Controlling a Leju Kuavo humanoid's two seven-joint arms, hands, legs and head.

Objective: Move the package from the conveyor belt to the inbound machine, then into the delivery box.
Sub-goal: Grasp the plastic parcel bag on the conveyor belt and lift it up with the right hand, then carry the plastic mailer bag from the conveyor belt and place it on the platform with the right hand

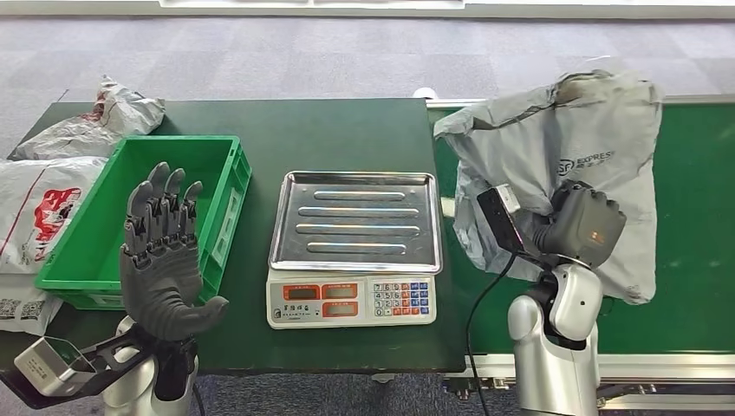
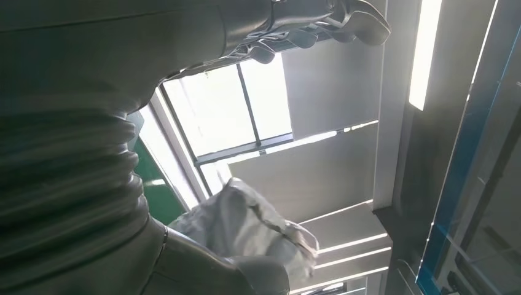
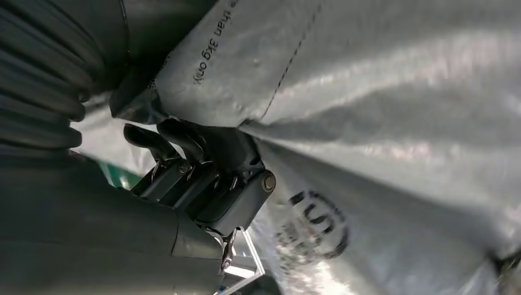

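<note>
While the right robot hand [image 1: 582, 227] is gripping the grey package [image 1: 563, 147], you are seeing that package lifted and crumpled above the green conveyor belt [image 1: 693, 199] on the right, its left edge hanging just beside the bench [image 1: 347, 130]. In the right wrist view, the dark fingers [image 3: 178, 138] are curling into a fold of the package's grey plastic [image 3: 399, 123] (printed lettering is showing there, too partial to read fully). The left robot hand [image 1: 163, 260] is standing upright at the near left with its fingers spread and nothing in them, in front of the green delivery box [image 1: 221, 186]. That box is sitting on the left part of the bench. At the middle of the bench, the inbound machine [image 1: 354, 247], a scale with a steel tray and a keypad facing you, is lying between the box and the belt. Further left, several white and grey mail bags [image 1: 52, 173] are lying at the bench's left end, one touching the box's far left corner. In the left wrist view, the same crumpled grey package [image 2: 246, 224] is showing beyond the hand.
</note>
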